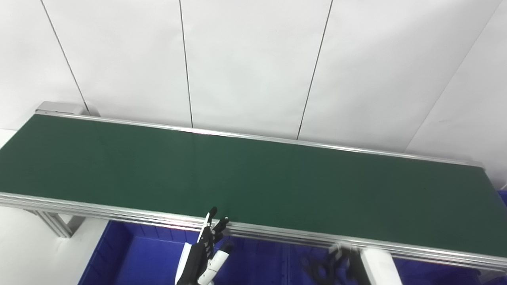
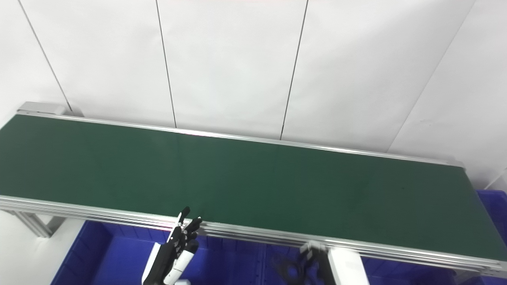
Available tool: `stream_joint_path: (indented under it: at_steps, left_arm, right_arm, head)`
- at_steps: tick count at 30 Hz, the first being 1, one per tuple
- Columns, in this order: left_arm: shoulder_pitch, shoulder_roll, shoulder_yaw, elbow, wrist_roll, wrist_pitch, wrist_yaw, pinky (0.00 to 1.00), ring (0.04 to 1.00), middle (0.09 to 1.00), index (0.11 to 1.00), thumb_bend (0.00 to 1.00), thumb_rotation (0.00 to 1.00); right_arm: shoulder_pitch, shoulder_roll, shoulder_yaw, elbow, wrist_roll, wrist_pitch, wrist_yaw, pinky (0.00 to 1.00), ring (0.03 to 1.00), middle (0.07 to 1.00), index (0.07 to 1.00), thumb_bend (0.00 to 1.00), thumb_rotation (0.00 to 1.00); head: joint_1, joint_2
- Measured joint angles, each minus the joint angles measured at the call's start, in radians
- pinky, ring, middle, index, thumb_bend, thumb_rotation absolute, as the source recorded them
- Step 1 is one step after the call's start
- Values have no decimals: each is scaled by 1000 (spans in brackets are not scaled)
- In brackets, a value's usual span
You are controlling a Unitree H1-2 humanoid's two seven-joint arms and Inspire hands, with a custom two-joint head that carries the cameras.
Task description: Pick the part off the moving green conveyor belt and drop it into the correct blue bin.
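- No part showed anywhere on the green conveyor belt; the belt lay bare from end to end, so where the part sat could not be told.
- Just below the belt's near rail, the left hand was spread, fingers pointing up, holding nothing.
- The right hand, also under that rail, was blurred; its state could not be told.
- The blue bins lay beneath the rail.
- Waiting well probably meant both hands hovering low by the rail until a part arrived.

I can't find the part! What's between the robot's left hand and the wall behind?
Only the green belt with its metal rails. In both eye views it is bare from the left hand to the white wall; no part shows.
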Motion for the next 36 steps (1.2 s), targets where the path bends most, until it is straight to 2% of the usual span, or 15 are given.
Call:
stream_joint_path:
  at_steps: [5, 6, 8, 10, 13, 15, 16, 18, 19, 20, 21, 23, 28, 33, 36]
  left_arm:
    - [-5, 14, 17, -3, -7, 22, -13, 908, 912, 895, 1000, 644, 819]
    - [-8, 17, 24, -2, -7, 26, -13, 906, 910, 889, 1000, 645, 813]
    - [-18, 21, 39, 5, -10, 27, -14, 889, 901, 877, 997, 660, 797]
    - [-47, 23, 60, 36, -25, 27, -14, 876, 898, 870, 997, 682, 787]
    - [-84, 28, 82, 68, -40, 27, -16, 879, 905, 880, 1000, 669, 800]
    - [-93, 35, 87, 66, -53, 27, -24, 880, 906, 887, 1000, 656, 807]
    - [-93, 39, 89, 63, -55, 27, -32, 879, 905, 890, 1000, 651, 811]
    - [-93, 52, 89, 57, -57, 27, -41, 876, 903, 894, 1000, 651, 828]
    - [-92, 58, 89, 50, -57, 28, -46, 889, 907, 894, 1000, 649, 814]
    - [-90, 62, 91, 37, -58, 31, -50, 899, 907, 890, 1000, 646, 804]
    - [-89, 62, 94, 21, -60, 34, -52, 900, 908, 889, 1000, 646, 802]
    - [-82, 63, 97, -11, -72, 42, -55, 903, 903, 880, 1000, 648, 803]
    - [-53, 64, 94, -43, -74, 71, -62, 900, 901, 879, 1000, 637, 798]
    - [-49, 65, 89, -44, -74, 80, -77, 900, 902, 874, 1000, 628, 785]
    - [-57, 63, 91, -32, -73, 80, -77, 902, 902, 872, 1000, 648, 786]
  right_arm:
    - [-11, 27, 20, 2, -61, 9, 33, 258, 343, 432, 534, 511, 2]
    - [-23, 31, 23, 2, -83, 21, 49, 221, 294, 457, 507, 516, 0]
    - [-52, 37, 33, 8, -132, 46, 81, 195, 265, 469, 492, 520, 0]
    - [-90, 45, 42, 60, -180, 66, 88, 179, 249, 472, 488, 522, 0]
    - [-136, 72, 44, 137, -260, 141, 94, 256, 332, 444, 520, 520, 7]
    - [-147, 95, 44, 152, -313, 203, 101, 335, 423, 467, 509, 525, 9]
    - [-153, 107, 42, 157, -333, 224, 101, 401, 490, 548, 500, 522, 94]
    - [-164, 126, 42, 177, -354, 256, 93, 450, 530, 590, 496, 522, 141]
    - [-167, 135, 41, 181, -359, 265, 86, 444, 529, 603, 527, 588, 175]
    - [-167, 142, 41, 180, -366, 275, 78, 434, 523, 621, 614, 770, 256]
    - [-167, 147, 41, 180, -372, 285, 75, 432, 522, 622, 623, 789, 264]
    - [-163, 153, 42, 168, -390, 303, 75, 444, 539, 644, 667, 875, 347]
    - [-126, 165, 45, 101, -403, 319, 84, 507, 607, 689, 690, 929, 472]
    - [-119, 174, 45, 99, -396, 320, 112, 503, 593, 673, 676, 944, 501]
    - [-123, 173, 36, 103, -349, 314, 110, 504, 580, 662, 669, 942, 528]
  head:
    - [-32, 18]
    - [-32, 19]
    - [-43, 23]
    - [-60, 25]
    - [-83, 28]
    - [-85, 28]
    - [-97, 32]
    - [-111, 35]
    - [-117, 40]
    - [-117, 40]
    - [-117, 40]
    - [-117, 63]
    - [-120, 75]
    - [-108, 74]
    - [-89, 71]
